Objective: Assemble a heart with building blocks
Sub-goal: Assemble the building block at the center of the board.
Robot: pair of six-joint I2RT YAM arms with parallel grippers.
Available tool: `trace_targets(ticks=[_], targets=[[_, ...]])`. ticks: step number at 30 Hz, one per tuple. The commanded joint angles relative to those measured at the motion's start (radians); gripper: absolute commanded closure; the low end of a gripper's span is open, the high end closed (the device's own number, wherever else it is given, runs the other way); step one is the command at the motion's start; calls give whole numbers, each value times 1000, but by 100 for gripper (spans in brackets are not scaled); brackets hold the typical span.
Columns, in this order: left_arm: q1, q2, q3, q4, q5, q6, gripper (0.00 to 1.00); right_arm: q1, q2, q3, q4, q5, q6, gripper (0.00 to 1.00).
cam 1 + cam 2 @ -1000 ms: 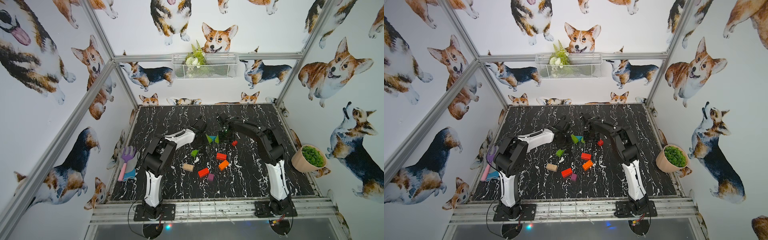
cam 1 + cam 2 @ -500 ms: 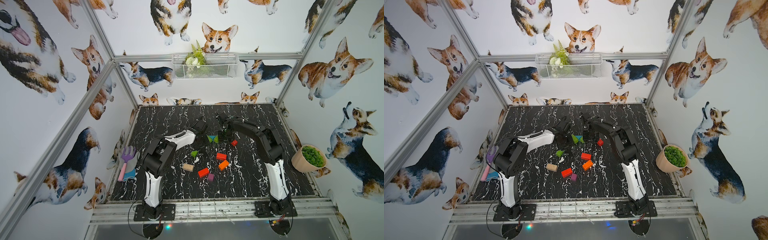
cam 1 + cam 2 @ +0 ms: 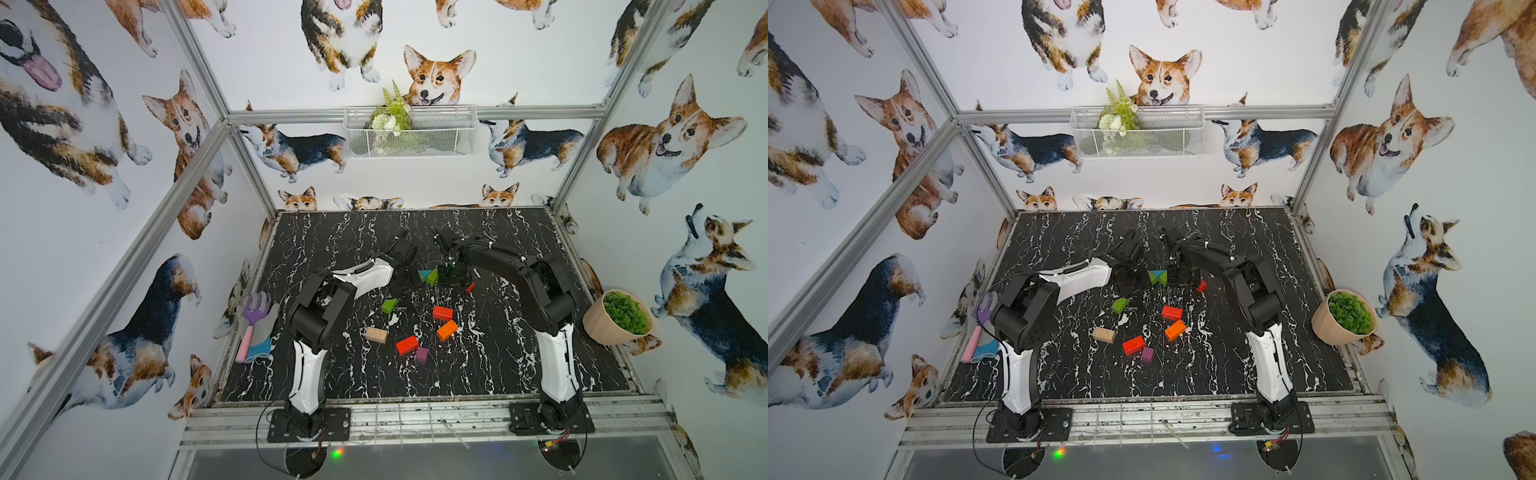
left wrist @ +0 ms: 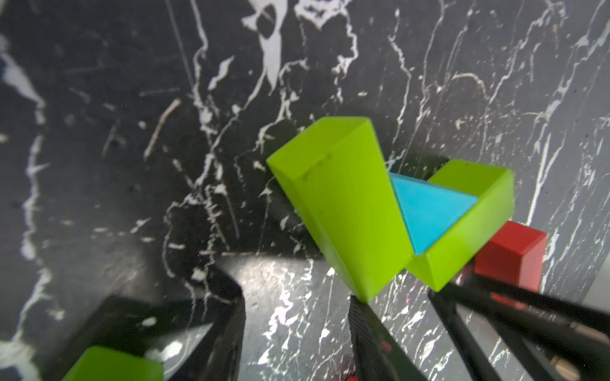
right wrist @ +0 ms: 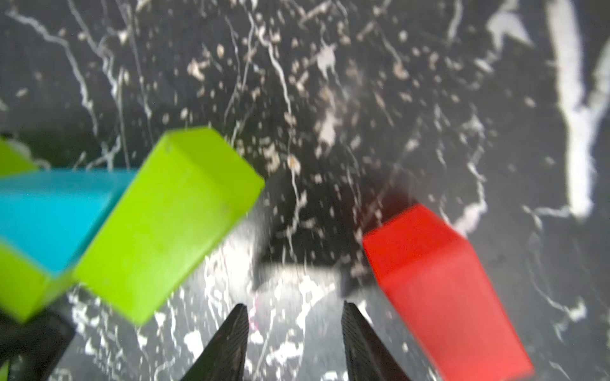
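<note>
Pincer check, left wrist: left pincer (image 4: 295, 306) spread, empty, facing green bricks (image 4: 336, 204) flanking teal triangle (image 4: 429, 214). Right wrist: right pincer (image 5: 293, 343) spread, empty, beside red brick (image 5: 439, 273). In a top view: heart (image 3: 428, 276) barely begun, that trio near surface (image 3: 478, 374) centre; six loose blocks (image 3: 407, 345) toward near edge.

the whole table (image 3: 498, 374) is seen in both top views from high above its near edge, facing down and toward the far edge. each wrist view is taken very close to the surface, looking down past the left gripper (image 4: 297, 297) or the right gripper (image 5: 293, 306). the teal triangle (image 4: 429, 211), the green bricks (image 4: 343, 211) beside it and a red brick (image 5: 442, 273) are shared by both wrist views; triangle and red brick are also shown, small, in both top views.
</note>
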Motion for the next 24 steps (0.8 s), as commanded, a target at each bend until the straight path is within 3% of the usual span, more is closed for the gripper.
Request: trace_targets(ticks=[1,24], targets=[[-2,8,3,-12,-3,-7,45,6,-55,-43,6,12,30,50],[-20,21,48,-48,-36,-9,45,13,-60,-45,-12,18,28,49]])
